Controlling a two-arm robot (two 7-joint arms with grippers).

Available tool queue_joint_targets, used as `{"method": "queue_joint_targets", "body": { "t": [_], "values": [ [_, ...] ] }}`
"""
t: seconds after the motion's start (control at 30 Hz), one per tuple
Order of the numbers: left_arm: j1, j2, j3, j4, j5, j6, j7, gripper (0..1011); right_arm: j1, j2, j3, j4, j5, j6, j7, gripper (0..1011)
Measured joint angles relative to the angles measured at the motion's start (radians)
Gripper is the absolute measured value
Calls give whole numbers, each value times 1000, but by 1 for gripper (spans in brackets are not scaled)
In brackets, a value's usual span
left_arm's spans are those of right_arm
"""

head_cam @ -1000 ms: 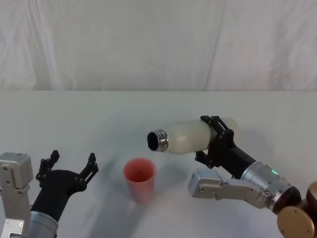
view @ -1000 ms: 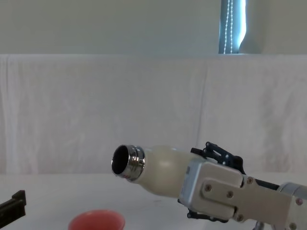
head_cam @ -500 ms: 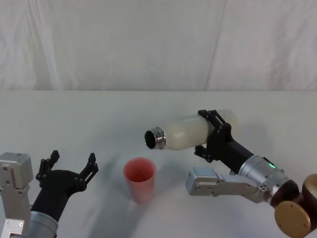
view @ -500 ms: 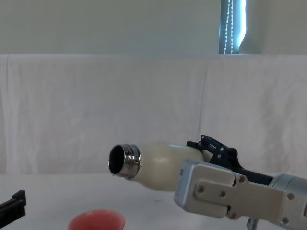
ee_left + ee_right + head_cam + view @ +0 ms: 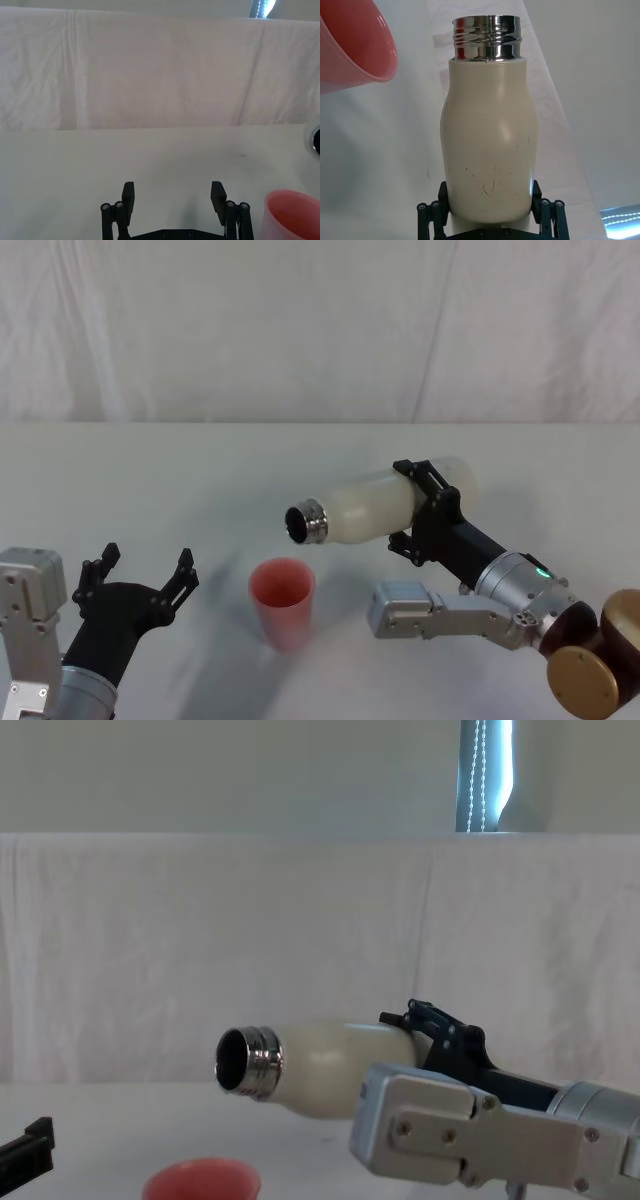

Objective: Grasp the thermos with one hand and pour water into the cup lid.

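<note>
Thermos (image 5: 385,507): cream-white, held in the air near-horizontal, steel neck (image 5: 306,522) pointing toward the robot's left and tipped slightly downward, open mouth above and just to the right of the cup lid, clear of its rim. Right gripper (image 5: 428,512): fingers (image 5: 420,476) closed on the lower body of the thermos, one on each side, base end projecting a little past them; in the right wrist view the black fingers (image 5: 431,214) press against both flanks of the bottle, neck (image 5: 487,37) pointing away from the camera. Cup lid (image 5: 283,602): salmon-pink, upright on the bench, mouth up, well apart from the right fingers and just beside the left gripper's reach; rim also seen low in the chest view (image 5: 201,1181) below the thermos mouth (image 5: 240,1061). Contents of cup not discernible. Left gripper (image 5: 137,578): low at the robot's left, fingers spread wide, holding nothing, hovering near the bench, cup lid (image 5: 294,215) off to one side. Bench (image 5: 200,470): plain white, matte, bearing soft shadows under the thermos and cup. Room: white wrinkled cloth backdrop (image 5: 300,330) hanging behind the bench; above it in the chest view, a pale wall with a narrow bright blue-white strip (image 5: 485,775).
</note>
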State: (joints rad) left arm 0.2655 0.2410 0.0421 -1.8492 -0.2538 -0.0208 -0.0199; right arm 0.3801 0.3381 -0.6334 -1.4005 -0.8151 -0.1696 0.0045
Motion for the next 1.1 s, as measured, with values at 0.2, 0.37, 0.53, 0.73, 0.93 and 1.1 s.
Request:
{"method": "queue_joint_targets", "body": {
  "t": [0.2, 0.37, 0.53, 0.73, 0.93, 1.1],
  "values": [
    [0, 0, 0, 0, 0, 0, 0, 1001, 6, 1, -10, 4, -19, 5, -9, 951],
    [0, 0, 0, 0, 0, 0, 0, 1001, 13, 4, -21, 6, -40, 11, -15, 951],
    [0, 0, 0, 0, 0, 0, 0, 1001, 18, 6, -30, 11, -53, 15, -18, 951],
    [0, 0, 0, 0, 0, 0, 0, 1001, 24, 7, -39, 17, -66, 19, -23, 950],
    [0, 0, 0, 0, 0, 0, 0, 1001, 29, 10, -46, 22, -80, 23, -31, 950],
    [0, 0, 0, 0, 0, 0, 0, 1001, 32, 12, -52, 23, -91, 27, -38, 950]
  ]
}}
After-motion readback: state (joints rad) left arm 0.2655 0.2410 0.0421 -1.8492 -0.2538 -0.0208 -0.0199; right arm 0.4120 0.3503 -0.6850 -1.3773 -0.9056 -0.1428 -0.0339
